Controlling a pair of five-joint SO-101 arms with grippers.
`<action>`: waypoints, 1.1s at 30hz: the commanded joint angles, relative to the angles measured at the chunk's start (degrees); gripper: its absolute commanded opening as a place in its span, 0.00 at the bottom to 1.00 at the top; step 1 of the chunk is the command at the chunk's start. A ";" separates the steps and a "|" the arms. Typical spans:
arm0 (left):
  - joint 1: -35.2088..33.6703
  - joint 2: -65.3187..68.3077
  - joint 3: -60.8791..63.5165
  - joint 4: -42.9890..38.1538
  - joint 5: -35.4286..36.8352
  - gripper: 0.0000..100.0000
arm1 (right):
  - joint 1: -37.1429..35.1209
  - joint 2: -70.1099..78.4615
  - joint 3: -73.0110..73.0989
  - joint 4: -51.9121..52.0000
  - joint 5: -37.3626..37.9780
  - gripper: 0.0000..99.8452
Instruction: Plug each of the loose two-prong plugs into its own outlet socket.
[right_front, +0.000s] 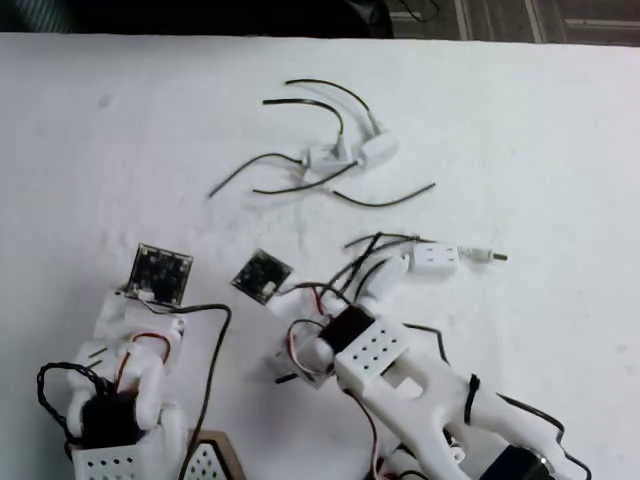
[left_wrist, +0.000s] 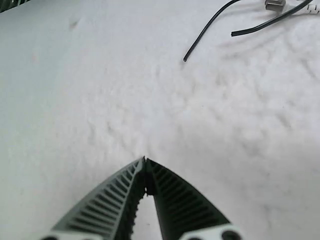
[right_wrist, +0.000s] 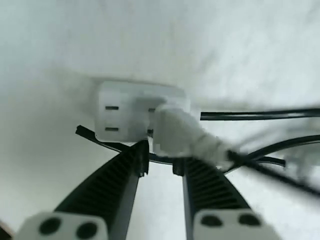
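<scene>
Two claws are mine: the left gripper (left_wrist: 145, 167) and the right gripper (right_wrist: 161, 160). From above I count two arms, my left arm (right_front: 125, 385) and my right arm (right_front: 400, 375), and two camera boards, the left board (right_front: 160, 272) and the right board (right_front: 262, 275). In the far cluster I count two white pieces, the first white piece (right_front: 322, 156) and the second white piece (right_front: 378, 148), with five loose black wire ends (right_front: 215, 192). Nearer I count one socket block (right_front: 435, 257) and one metal-tipped piece (right_front: 488, 256). Before my right gripper I count one outlet block (right_wrist: 125, 117), two open slots (right_wrist: 112, 107) on it, one plug (right_wrist: 172, 132) and at least three black cords (right_wrist: 260, 115); whether that block is the same one, I cannot tell. My left wrist sees two cord ends (left_wrist: 186, 59).
</scene>
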 joint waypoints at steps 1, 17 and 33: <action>-0.57 -0.40 -0.35 -0.79 -0.62 0.02 | -0.22 -0.66 -5.80 2.95 -0.18 0.09; -0.57 -0.40 0.00 -0.97 -0.70 0.02 | 0.57 0.04 -13.80 2.07 -18.20 0.09; -0.48 -0.40 0.18 -0.97 -0.70 0.02 | 9.36 15.34 -26.02 8.04 -31.12 0.09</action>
